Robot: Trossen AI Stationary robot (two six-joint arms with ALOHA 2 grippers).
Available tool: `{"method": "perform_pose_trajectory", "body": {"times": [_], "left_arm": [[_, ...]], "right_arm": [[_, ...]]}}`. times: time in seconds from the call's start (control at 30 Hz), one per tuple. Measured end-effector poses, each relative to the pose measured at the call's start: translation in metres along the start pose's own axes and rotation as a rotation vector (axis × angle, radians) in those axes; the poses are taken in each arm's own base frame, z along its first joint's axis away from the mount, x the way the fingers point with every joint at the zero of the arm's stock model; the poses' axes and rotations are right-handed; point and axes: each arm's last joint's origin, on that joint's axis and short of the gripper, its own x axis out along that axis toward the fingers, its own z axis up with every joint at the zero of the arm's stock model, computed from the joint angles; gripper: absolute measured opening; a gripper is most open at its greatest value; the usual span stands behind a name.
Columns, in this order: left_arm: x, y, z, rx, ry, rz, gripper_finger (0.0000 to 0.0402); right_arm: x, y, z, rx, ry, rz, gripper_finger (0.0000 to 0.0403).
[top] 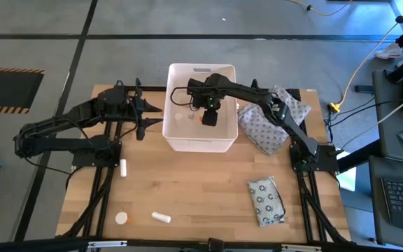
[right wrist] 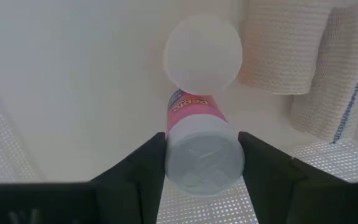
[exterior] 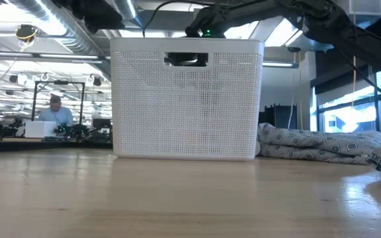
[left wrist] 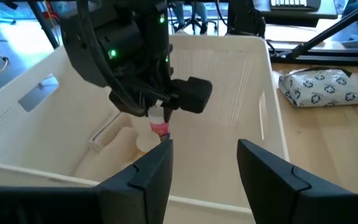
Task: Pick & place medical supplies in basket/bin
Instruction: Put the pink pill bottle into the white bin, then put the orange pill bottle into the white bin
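Two grippers: the right gripper (right wrist: 202,163) clamps a pink-labelled bottle (right wrist: 201,146) inside the white tub (top: 200,142) (beside bandage rolls (right wrist: 328,68)); the left gripper (left wrist: 204,174), fingers apart, waits beside the tub.

Bin (top: 200,143) mid-table; cloth bundle (top: 264,129) right; packet (top: 266,201) front-right

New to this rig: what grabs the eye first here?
The white tub at the table's far middle, with the right gripper reaching down inside it, jaws around a pink-labelled bottle. Beside the tub lies a grey dotted cloth bundle; the left gripper waits at the tub's other side.
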Motion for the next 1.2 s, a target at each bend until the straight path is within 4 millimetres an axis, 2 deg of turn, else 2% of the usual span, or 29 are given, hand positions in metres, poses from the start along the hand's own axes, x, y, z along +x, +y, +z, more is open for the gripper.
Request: {"method": "perform_pose_trajectory", "body": {"times": [0.2, 0.5, 0.63, 0.73, 0.93, 1.1, 1.2], "left_arm": [[0.0, 0.0, -0.002, -0.003, 0.018, -0.002, 0.0171], [0.0, 0.0, -0.002, -0.003, 0.018, -0.002, 0.0171], [0.0, 0.0, -0.001, -0.001, 0.007, -0.001, 0.0171], [0.0, 0.0, 0.001, 0.001, -0.009, 0.001, 0.0171], [0.0, 0.0, 0.002, 0.009, -0.017, 0.0, 0.0171], [0.0, -0.003, 0.002, 0.181, -0.039, -0.109, 0.0171], [-0.001, -0.005, 0.005, 0.205, -0.081, -0.178, 0.0171]], "right_arm": [[0.0, 0.0, 0.0, 0.004, 0.0, 0.0, 0.0212], [0.0, 0.0, -0.002, 0.03, 0.017, 0.003, 0.0233], [-0.01, -0.001, -0.007, 0.083, 0.041, -0.015, 0.0233], [-0.027, -0.001, -0.011, 0.116, 0.004, -0.034, 0.023], [-0.074, 0.0, -0.027, 0.202, -0.112, -0.047, 0.023], [-0.125, 0.017, -0.044, 0.193, -0.276, -0.052, 0.023], [-0.154, 0.034, -0.053, 0.159, -0.401, -0.047, 0.0229]]}}
